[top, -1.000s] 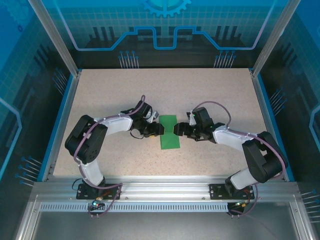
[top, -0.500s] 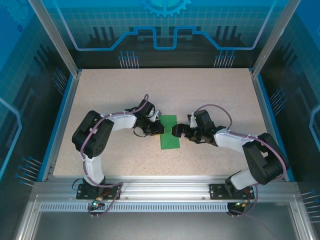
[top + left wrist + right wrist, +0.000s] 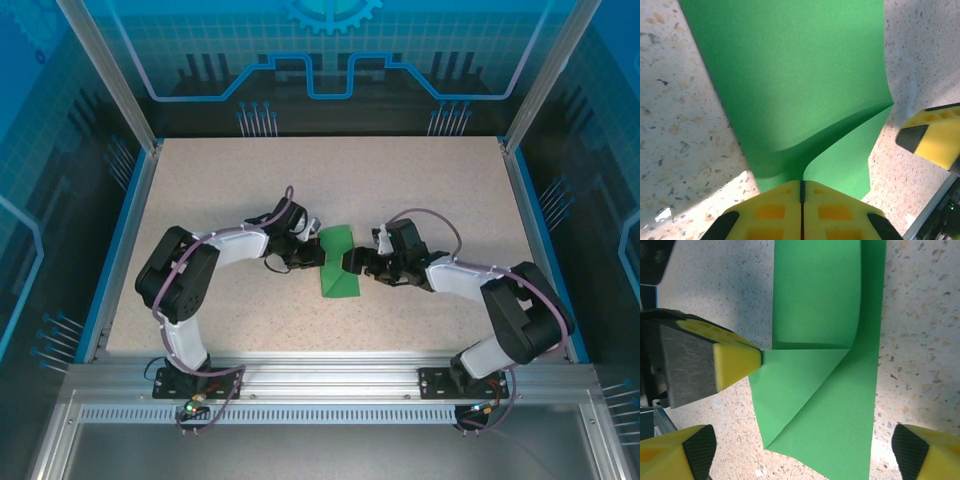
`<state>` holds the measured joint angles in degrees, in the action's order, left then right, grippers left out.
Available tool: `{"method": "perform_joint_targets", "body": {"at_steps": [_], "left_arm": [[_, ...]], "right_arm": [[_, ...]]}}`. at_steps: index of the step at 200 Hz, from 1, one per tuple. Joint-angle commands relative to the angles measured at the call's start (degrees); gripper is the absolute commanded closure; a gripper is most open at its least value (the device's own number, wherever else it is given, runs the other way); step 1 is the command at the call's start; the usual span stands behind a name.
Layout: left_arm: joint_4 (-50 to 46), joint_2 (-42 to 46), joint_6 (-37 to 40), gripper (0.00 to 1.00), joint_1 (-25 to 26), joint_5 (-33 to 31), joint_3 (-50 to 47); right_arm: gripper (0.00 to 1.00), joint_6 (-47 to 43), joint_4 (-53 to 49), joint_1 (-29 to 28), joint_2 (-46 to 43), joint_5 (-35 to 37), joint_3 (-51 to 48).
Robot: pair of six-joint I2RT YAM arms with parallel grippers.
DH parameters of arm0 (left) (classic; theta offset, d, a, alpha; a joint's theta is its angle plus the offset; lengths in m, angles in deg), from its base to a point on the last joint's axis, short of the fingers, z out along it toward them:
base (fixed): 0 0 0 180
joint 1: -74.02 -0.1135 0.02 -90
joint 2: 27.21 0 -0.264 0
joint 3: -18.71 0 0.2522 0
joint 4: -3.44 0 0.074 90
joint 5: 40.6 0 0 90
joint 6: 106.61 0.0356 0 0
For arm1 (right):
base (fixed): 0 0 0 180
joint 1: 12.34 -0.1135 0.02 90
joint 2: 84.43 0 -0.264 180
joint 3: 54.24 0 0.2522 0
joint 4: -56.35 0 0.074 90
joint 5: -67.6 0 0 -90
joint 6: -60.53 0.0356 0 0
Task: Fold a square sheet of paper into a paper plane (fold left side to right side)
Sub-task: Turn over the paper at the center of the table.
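Observation:
The square sheet of paper (image 3: 338,274) lies folded into a narrow green strip at the table's middle, between the two arms. My left gripper (image 3: 318,255) is at its left edge, and its yellow fingers (image 3: 775,205) are shut on a flap of the paper (image 3: 800,75). That flap curls up off the layer below. In the right wrist view the left fingertip (image 3: 737,365) pinches the flap's corner, and a diagonal crease runs across the paper (image 3: 840,405). My right gripper (image 3: 350,262) hovers over the strip's right side, open (image 3: 802,455), with the paper between its spread fingers.
The speckled table (image 3: 400,190) is bounded by blue rims (image 3: 128,240) at left and right and an aluminium rail (image 3: 330,385) at the near edge. One finger of the right gripper (image 3: 932,137) shows close beside the paper's right edge.
The left gripper has shut on the paper's left edge and raised a flap, so the strip's outline is no longer a plain rectangle. The right gripper has barely moved over the paper.

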<state>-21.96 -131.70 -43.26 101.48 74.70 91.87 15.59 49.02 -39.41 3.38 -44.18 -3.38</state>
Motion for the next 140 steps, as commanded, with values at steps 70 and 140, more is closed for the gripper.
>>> {"method": "perform_joint_targets", "body": {"at_steps": [70, 140], "left_arm": [[0.2, 2.5, 1.2, 0.93, -1.0, -0.5, -1.9], [0.3, 3.4, 0.9, 0.8, -1.3, -0.9, -2.3]], "right_arm": [[0.32, 3.1, 6.3, -2.8, 11.1, -5.2, 7.3], [0.68, 2.6, 4.0, -3.8, 14.3, -5.2, 10.0]]}}
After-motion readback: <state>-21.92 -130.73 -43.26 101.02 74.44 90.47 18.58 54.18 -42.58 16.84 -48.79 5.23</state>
